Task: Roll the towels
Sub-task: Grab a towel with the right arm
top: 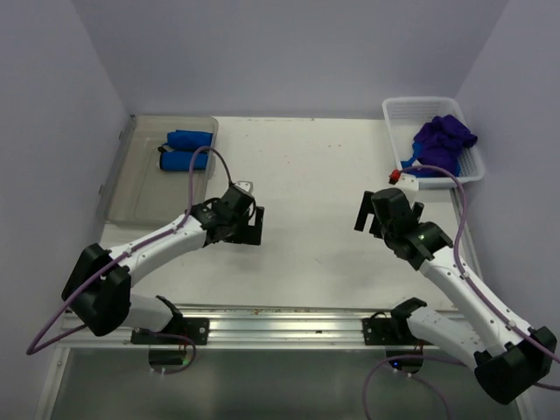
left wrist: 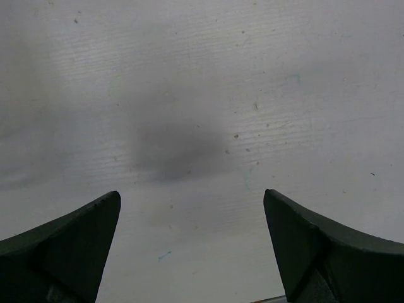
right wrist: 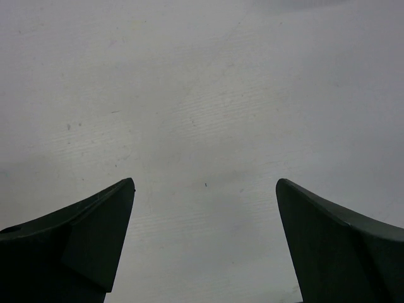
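Observation:
Two rolled royal blue towels (top: 185, 150) lie in the clear grey tray (top: 140, 184) at the back left. A dark purple towel (top: 444, 138) is heaped over a blue towel (top: 430, 171) in the white mesh basket (top: 411, 109) at the back right. My left gripper (top: 248, 210) hovers over bare table at mid left, open and empty; its wrist view shows only tabletop between its fingers (left wrist: 76, 246). Over bare table at mid right hangs my right gripper (top: 389, 210), open too, with nothing between its fingers (right wrist: 88, 233).
The white tabletop (top: 306, 201) stretches between the two grippers. Lilac walls close in the left, back and right sides. A metal rail (top: 280, 319) with the arm bases runs along the near edge.

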Controlling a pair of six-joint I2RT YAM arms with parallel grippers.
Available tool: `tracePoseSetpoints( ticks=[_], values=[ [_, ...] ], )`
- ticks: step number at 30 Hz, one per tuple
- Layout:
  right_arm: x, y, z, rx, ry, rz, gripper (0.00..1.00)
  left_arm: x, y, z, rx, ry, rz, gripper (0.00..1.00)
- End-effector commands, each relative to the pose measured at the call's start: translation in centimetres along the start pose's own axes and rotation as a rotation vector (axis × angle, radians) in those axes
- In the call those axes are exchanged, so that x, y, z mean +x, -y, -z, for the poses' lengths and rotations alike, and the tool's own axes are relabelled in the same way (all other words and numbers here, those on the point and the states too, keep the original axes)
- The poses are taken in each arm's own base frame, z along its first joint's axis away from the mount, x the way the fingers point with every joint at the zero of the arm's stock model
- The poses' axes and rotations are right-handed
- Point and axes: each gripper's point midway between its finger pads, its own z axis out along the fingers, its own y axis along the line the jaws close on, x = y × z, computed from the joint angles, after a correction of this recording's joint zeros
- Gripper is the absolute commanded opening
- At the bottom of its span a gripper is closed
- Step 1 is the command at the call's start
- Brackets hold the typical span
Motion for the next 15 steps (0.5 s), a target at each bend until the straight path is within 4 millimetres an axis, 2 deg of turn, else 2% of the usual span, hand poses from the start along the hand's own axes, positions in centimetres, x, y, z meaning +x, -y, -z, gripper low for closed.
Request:
tracePoseSetpoints(
  ticks=[1,6,9,11,13,14,15],
  values=[
    [-1.4,0.1,0.7,-0.016,0.073,-0.051,0.98,0.0,-0.8,-0.2,-0.031,0.003,0.049,1.0],
    [-2.0,0.4,1.1,-0.015,0.103,-0.056,0.98,0.2,-1.1,-0.6,-0.042,-0.011,0.045,1.0],
    [-3.1,0.5,1.5,-0.011,0.139,-0.025,0.98,0.4,-1.4,-1.1,-0.057,-0.026,0.048,1.0],
    [-4.2,2.7,1.3,0.128,0.162,0.028,0.99,0.4,-1.5,-1.4,-0.057,-0.039,0.052,1.0],
    [-6.7,3.6,1.7,0.209,0.202,0.035,0.99,0.2,-0.7,-1.4,-0.017,-0.035,0.051,0.99],
    [-7.2,3.4,1.0,0.222,0.185,0.036,0.99,0.0,-0.5,-1.5,-0.003,-0.032,0.045,0.99],
    [-8.9,3.0,0.9,0.209,0.208,0.005,0.99,-0.6,0.0,-1.5,0.015,-0.022,0.045,0.99]
  ],
)
